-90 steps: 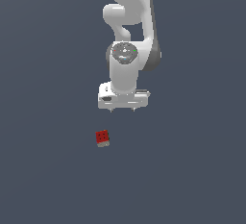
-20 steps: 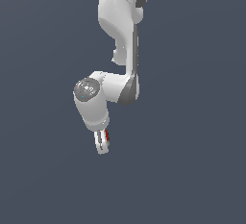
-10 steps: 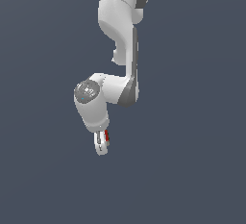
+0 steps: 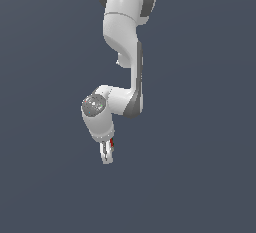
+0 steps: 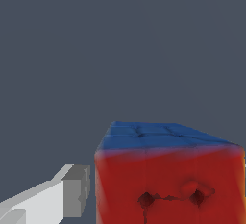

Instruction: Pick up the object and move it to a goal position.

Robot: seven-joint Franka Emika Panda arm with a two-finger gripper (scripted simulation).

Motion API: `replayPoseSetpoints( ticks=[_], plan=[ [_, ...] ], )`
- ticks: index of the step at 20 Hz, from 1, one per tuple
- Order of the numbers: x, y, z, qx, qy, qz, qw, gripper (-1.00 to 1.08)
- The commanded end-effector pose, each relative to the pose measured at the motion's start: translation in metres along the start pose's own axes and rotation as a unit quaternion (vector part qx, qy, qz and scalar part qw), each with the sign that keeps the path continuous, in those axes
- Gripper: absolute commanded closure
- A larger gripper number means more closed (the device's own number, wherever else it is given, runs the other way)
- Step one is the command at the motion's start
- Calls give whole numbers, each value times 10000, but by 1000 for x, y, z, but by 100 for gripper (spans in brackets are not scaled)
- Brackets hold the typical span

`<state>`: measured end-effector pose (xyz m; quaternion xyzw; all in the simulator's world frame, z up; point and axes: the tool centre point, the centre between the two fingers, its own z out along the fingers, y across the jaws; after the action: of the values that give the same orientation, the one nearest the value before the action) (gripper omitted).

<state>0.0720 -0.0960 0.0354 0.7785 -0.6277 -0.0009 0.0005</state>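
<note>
The arm (image 4: 124,47) looked like glossy white plastic with smooth grey joints; the block (image 5: 168,180) showed matt red and blue faces, pitted with dark dents.

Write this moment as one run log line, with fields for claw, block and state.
claw: open around red block | red block: blue side visible, between fingers | state: not yet held, not yet at goal

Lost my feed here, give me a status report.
Gripper at the red block, grip unconfirmed. Block has a blue face, one finger beside it. Nothing else in the way.
</note>
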Motion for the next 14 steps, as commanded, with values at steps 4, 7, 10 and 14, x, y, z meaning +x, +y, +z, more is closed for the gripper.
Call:
replayPoseSetpoints(
  ticks=[4, 7, 10, 14],
  plan=[
    [1, -2, 2, 9, 2, 1, 10000, 108],
    [1, -2, 2, 9, 2, 1, 10000, 108],
    [1, -2, 2, 9, 2, 1, 10000, 108],
    [0, -1, 2, 6, 2, -1, 10000, 108]
  ],
)
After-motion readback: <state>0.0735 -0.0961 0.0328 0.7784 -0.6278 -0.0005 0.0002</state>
